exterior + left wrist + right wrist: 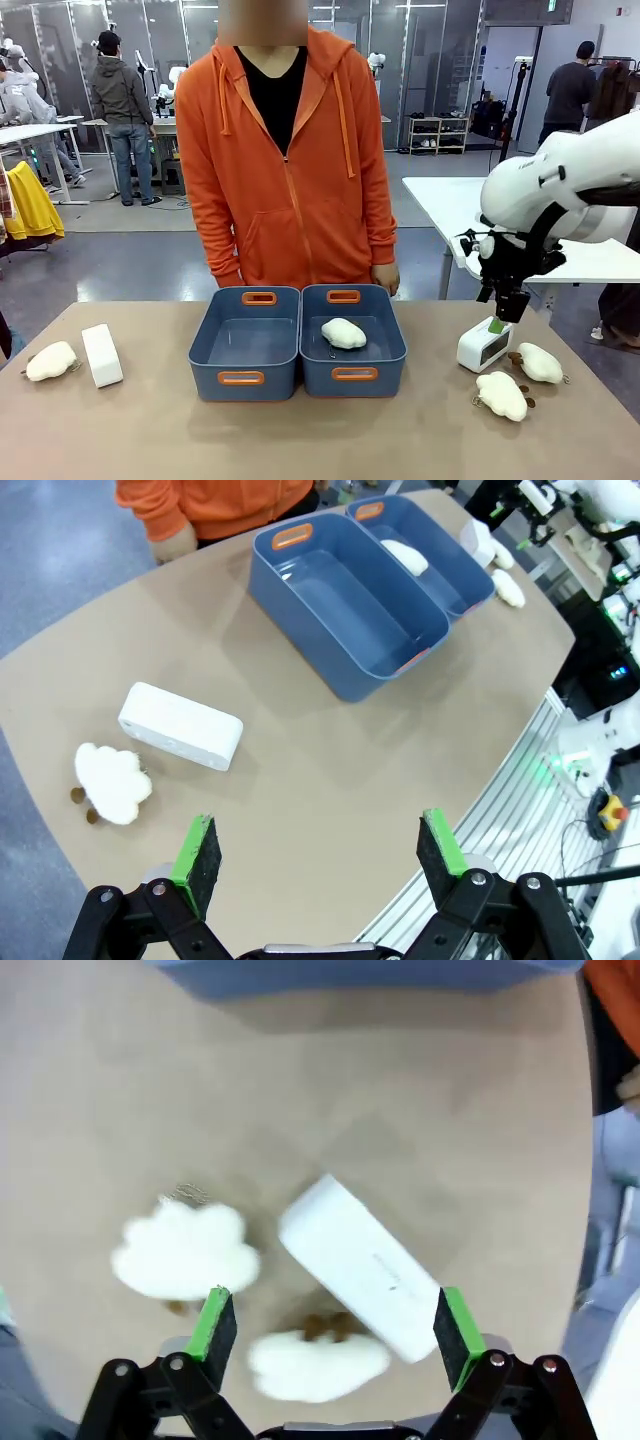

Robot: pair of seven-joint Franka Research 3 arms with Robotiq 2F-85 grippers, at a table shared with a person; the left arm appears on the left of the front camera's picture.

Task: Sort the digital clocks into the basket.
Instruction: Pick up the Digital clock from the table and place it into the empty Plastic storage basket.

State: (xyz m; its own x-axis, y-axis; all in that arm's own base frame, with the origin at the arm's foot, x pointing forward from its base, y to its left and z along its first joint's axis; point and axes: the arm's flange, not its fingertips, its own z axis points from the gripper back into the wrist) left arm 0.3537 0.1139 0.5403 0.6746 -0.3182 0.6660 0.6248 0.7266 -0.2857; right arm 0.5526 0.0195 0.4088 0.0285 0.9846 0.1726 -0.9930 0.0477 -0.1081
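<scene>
Containers: two blue-grey tubs side by side at table centre. The empty basket point(244, 392) stood on the robot's left. The second basket point(352, 390) held one cream plush toy point(343, 333).

Clocks: two white rounded blocks, both on the table outside the tubs.
- The left clock point(101, 354) lay far left.
- The right clock point(484, 345) stood far right under the right gripper point(497, 324), whose jaws were spread wide and grasped nothing. The front view showed this clock's display face (the right wrist view, from above, gave plain white casing).

Left gripper point(320, 855): fingers wide apart, empty.

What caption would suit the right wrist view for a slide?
Open right gripper above a white digital clock beside two plush toys on the table.
</scene>
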